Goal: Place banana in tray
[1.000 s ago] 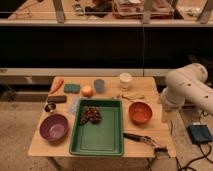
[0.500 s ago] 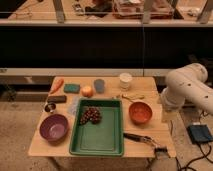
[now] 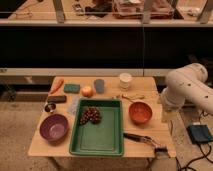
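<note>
The banana (image 3: pixel 131 96) is a slim pale-yellow curved fruit lying on the wooden table just behind the orange bowl (image 3: pixel 140 112). The green tray (image 3: pixel 100 138) sits at the table's front middle and holds a dark bunch of grapes (image 3: pixel 91 116) in its back left part. My white arm (image 3: pixel 187 90) stands at the table's right side. My gripper (image 3: pixel 166 114) hangs well above the table by its right edge, to the right of the orange bowl and apart from the banana.
A purple bowl (image 3: pixel 53 127), a carrot (image 3: pixel 57 85), a green sponge (image 3: pixel 71 88), a round yellow-orange fruit (image 3: pixel 87 91), a grey cup (image 3: pixel 99 85) and a white cup (image 3: pixel 125 80) are on the table. A dark brush (image 3: pixel 142 139) lies at the front right.
</note>
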`<state>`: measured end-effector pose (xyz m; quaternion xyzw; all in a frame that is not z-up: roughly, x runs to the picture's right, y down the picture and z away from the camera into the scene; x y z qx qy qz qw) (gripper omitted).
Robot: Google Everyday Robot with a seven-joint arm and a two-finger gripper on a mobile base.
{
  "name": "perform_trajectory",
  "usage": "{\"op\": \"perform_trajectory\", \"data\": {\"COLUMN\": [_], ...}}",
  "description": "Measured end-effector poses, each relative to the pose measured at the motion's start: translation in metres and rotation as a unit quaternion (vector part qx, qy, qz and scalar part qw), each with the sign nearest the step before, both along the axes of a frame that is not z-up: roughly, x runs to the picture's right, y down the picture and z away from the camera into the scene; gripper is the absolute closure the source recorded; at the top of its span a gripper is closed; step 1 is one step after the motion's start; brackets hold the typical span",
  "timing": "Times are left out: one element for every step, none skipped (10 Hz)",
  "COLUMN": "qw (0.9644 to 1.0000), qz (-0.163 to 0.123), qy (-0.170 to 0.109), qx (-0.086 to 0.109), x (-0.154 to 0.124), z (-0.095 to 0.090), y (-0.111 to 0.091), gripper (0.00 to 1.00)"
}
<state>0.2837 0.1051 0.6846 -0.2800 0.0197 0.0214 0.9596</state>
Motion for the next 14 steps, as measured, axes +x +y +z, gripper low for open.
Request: {"op": "perform_trajectory", "data": {"qw": [1.0000, 1.0000, 1.0000, 1.0000, 1.0000, 0.9998, 0.9994, 0.9985, 0.9971, 0.9954, 0.9937, 0.9916, 0.9900, 0.9876], "qz": [0.000, 0.000, 0.000, 0.000, 0.001, 0.004, 0.006, 0.009, 0.012, 0.016, 0.020, 0.026, 0.032, 0.042], "qy": [0.000, 0.000, 0.000, 0.000, 0.000, -0.010, -0.016, -0.027, -0.040, -0.051, -0.061, -0.073, -0.082, -0.096], "qx": [0.000, 0.000, 0.000, 0.000, 0.002, 0.017, 0.030, 0.047, 0.064, 0.079, 0.092, 0.104, 0.111, 0.117], "x": [0.000, 0.000, 0.000, 0.000, 0.000, -0.002, -0.002, -0.006, -0.011, -0.017, -0.023, -0.030, -0.034, -0.039], "z": [0.000, 0.000, 0.000, 0.000, 0.000, 0.001, 0.003, 0.009, 0.019, 0.031, 0.045, 0.064, 0.077, 0.094], "y": [0.000, 0.000, 0.000, 0.000, -0.001, -0.008, -0.016, -0.032, -0.050, -0.070, -0.090, -0.114, -0.130, -0.150], "gripper": [0.35, 0.35, 0.35, 0.35, 0.35, 0.35, 0.35, 0.35, 0.35, 0.35, 0.35, 0.35, 0.35, 0.35]}}
